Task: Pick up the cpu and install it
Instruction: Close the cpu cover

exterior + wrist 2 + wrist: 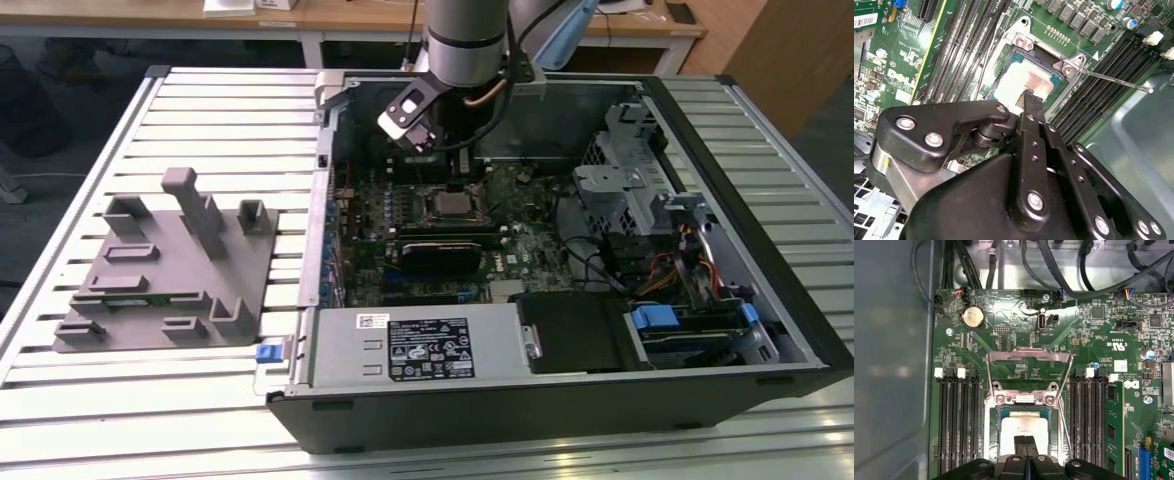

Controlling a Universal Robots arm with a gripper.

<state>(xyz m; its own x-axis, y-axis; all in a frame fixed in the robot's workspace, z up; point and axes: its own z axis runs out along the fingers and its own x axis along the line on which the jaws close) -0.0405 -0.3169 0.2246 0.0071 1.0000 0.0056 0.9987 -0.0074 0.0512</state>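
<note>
Pincer, closed, hangs over cpu in socket.

Your end effector above the cpu in its socket

You see the two fingers pressed together, tips over the cpu's pale top, which lies inside the socket frame. The metal load plate stands open beyond it. Black memory slots flank the socket, a green memory stick fills one, and a coin cell sits near the cabled edge.
</note>
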